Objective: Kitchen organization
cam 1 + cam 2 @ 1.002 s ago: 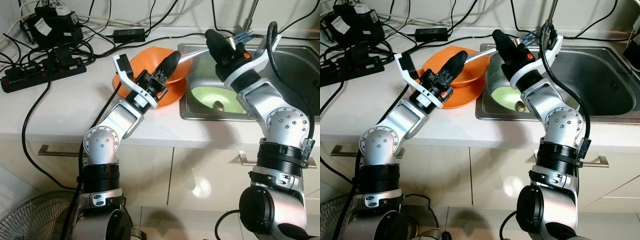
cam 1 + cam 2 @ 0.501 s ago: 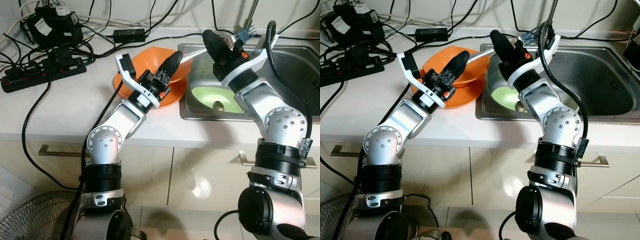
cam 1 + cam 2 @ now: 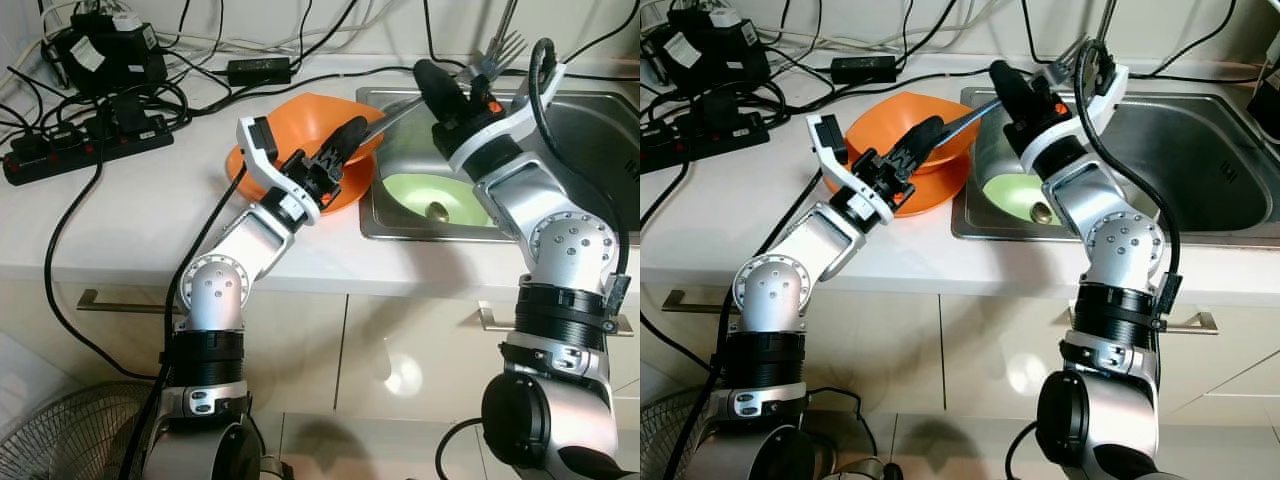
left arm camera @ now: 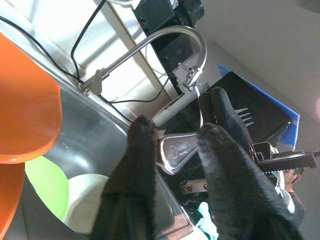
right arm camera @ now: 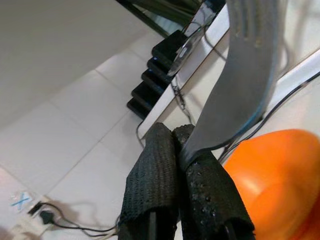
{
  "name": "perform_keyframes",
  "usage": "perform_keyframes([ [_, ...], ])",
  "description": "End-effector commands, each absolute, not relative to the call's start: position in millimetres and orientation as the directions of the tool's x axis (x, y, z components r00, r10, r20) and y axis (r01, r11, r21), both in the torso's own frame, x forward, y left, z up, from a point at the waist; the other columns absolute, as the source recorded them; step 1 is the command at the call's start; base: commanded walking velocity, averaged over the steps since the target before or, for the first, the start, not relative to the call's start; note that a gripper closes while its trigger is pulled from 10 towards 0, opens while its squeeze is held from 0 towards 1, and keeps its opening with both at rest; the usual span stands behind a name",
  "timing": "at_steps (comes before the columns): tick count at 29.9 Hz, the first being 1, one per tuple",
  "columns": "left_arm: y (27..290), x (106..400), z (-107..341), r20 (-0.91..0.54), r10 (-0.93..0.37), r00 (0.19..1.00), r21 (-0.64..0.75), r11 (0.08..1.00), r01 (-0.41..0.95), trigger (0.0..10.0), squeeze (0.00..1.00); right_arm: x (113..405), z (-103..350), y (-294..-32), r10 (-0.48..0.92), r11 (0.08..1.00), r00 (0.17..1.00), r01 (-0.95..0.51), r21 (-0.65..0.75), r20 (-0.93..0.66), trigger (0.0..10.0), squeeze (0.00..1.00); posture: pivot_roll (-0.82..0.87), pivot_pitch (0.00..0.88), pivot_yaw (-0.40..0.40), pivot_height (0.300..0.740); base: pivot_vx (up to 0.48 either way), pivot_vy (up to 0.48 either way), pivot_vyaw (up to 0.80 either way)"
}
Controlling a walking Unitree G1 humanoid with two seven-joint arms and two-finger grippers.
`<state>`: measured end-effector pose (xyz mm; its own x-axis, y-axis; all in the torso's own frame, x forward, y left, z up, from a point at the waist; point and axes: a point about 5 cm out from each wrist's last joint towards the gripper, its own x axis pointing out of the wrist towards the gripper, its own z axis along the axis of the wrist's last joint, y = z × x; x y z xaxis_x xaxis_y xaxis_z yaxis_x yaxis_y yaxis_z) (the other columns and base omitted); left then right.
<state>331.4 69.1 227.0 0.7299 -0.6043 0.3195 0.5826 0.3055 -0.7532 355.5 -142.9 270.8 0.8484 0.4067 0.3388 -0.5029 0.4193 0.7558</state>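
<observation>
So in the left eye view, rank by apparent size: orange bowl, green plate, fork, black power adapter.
1. orange bowl
2. green plate
3. fork, long but thin; its rank against the plate is unsure
4. black power adapter

Item: stamped mark on the fork handle [image 4: 178, 149] held between my left gripper [image 4: 176, 145] fingers; an oval emblem with lettering, possibly a maker's brand, too blurred for me to read. I find no other legible text, numbers or signs.
</observation>
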Motion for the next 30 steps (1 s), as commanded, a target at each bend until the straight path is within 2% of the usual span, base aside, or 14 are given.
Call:
perform_keyframes([
  [1, 67.9, 331.2, 228.2, 0.31, -0.603, 0.735, -0.743, 0.329, 0.583, 10.0, 1.0, 357.6, 273.2, -145.1, 0.387, 0.457, 0.862, -0.487, 0.744, 0.327, 0.0, 0.0, -0.01, 0.034, 0.019, 0.74, 0.0, 0.0, 0.0],
  [7, 67.7, 329.9, 226.8, 0.287, -0.619, 0.732, -0.705, 0.381, 0.598, 10.0, 1.0, 361.9, 273.4, -154.7, 0.339, 0.509, 0.886, -0.455, 0.731, 0.316, 0.0, 0.0, -0.01, 0.036, 0.015, 0.74, 0.0, 0.0, 0.0],
  [9, 66.4, 326.7, 224.4, 0.265, -0.648, 0.714, -0.662, 0.416, 0.623, 10.0, 1.0, 364.7, 273.3, -163.7, 0.319, 0.578, 0.899, -0.435, 0.69, 0.299, 0.0, 0.0, 0.0, 0.038, 0.013, 0.74, 0.0, 0.0, 0.0],
  [10, 66.4, 326.7, 224.4, 0.265, -0.648, 0.714, -0.662, 0.416, 0.623, 10.0, 1.0, 364.7, 273.3, -163.7, 0.319, 0.578, 0.899, -0.435, 0.69, 0.299, 0.0, 0.0, 0.0, 0.038, 0.013, 0.74, 0.0, 0.0, 0.0],
  [12, 64.3, 323.5, 218.7, 0.218, -0.688, 0.693, -0.588, 0.474, 0.655, 10.0, 1.0, 367.9, 269.3, -172.0, 0.324, 0.689, 0.91, -0.413, 0.595, 0.257, 0.0, 0.0, 0.0, 0.038, 0.013, 0.74, 0.0, 0.0, 0.0],
  [16, 61.6, 319.2, 211.5, 0.168, -0.725, 0.668, -0.487, 0.528, 0.696, 10.0, 1.0, 371.0, 262.2, -178.4, 0.348, 0.777, 0.914, -0.406, 0.481, 0.21, 0.0, 0.0, 0.01, 0.044, 0.016, 0.74, 0.0, 0.0, 0.0],
  [17, 60.1, 316.9, 207.7, 0.147, -0.742, 0.654, -0.452, 0.538, 0.712, 10.0, 1.0, 372.7, 257.0, -180.9, 0.366, 0.822, 0.913, -0.408, 0.398, 0.179, 0.0, 0.0, 0.01, 0.046, 0.019, 0.74, 0.0, 0.0, 0.0],
  [21, 59.3, 314.4, 204.2, 0.124, -0.761, 0.637, -0.418, 0.542, 0.729, 10.0, 1.0, 374.7, 250.9, -183.5, 0.389, 0.844, 0.909, -0.416, 0.338, 0.148, 0.0, 0.0, 0.01, 0.049, 0.02, 0.74, 0.0, 0.0, 0.0],
  [22, 58.9, 311.9, 202.4, 0.108, -0.776, 0.622, -0.386, 0.544, 0.745, 10.0, 1.0, 377.2, 244.6, -186.1, 0.4, 0.874, 0.909, -0.416, 0.251, 0.112, 0.0, 0.0, 0.02, 0.053, 0.021, 0.74, 0.0, 0.0, 0.0],
  [30, 59.8, 308.7, 195.2, 0.07, -0.791, 0.608, -0.323, 0.558, 0.764, 10.0, 1.0, 385.5, 219.4, -193.7, 0.466, 0.885, 0.884, -0.466, -0.001, -0.035, 0.0, 0.0, 0.03, 0.061, 0.027, 0.74, 0.0, 0.0, 0.0],
])
